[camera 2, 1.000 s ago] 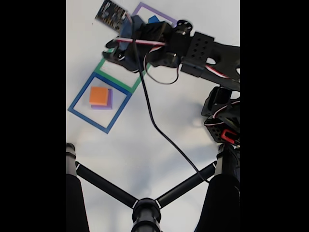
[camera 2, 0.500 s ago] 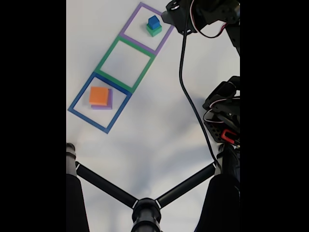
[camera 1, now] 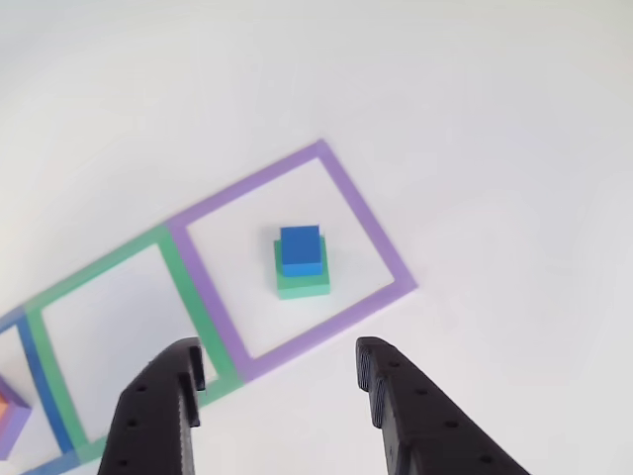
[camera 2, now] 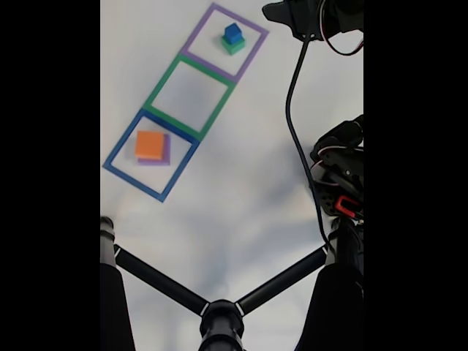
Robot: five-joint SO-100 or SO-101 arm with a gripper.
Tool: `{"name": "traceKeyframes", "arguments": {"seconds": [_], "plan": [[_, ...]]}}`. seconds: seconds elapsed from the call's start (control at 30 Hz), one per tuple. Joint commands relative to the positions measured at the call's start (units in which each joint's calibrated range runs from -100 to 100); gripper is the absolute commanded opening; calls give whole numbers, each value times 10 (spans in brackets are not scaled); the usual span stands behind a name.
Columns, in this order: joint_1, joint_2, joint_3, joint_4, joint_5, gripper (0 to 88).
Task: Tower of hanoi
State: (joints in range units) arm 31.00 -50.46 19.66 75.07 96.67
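Note:
A small blue cube (camera 1: 300, 247) sits on a wider green block (camera 1: 302, 283) inside the purple taped square (camera 1: 366, 216). My gripper (camera 1: 279, 354) hangs open and empty just short of that square, in the other view. In the fixed view the same blue cube (camera 2: 232, 32) and green block (camera 2: 233, 46) lie at the top, with the arm's head (camera 2: 292, 14) to their right. An orange block (camera 2: 150, 144) rests on a purple block (camera 2: 167, 156) in the blue square (camera 2: 121, 140). Nothing stands in the green square (camera 2: 162, 83) between them.
A black cable (camera 2: 292, 110) runs from the arm's head down to the arm base (camera 2: 340, 183) at the right of the fixed view. Black stand legs (camera 2: 219, 322) spread across the bottom. The surface is plain white.
The arm has pulled back from over the green and purple squares toward the upper right. The blue cube on the green block is now uncovered.

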Motion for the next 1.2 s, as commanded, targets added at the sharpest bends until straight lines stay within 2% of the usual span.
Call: {"name": "traceKeyframes", "arguments": {"seconds": [0.0,0.27,0.57,0.7,0.87,1.17], "plan": [[34,-47,197,-187,33,216],[69,-9,490,-597,33,244],[57,168,566,-874,33,248],[47,242,561,-953,33,250],[33,295,547,-1002,33,256],[11,320,536,-1017,33,267]]}}
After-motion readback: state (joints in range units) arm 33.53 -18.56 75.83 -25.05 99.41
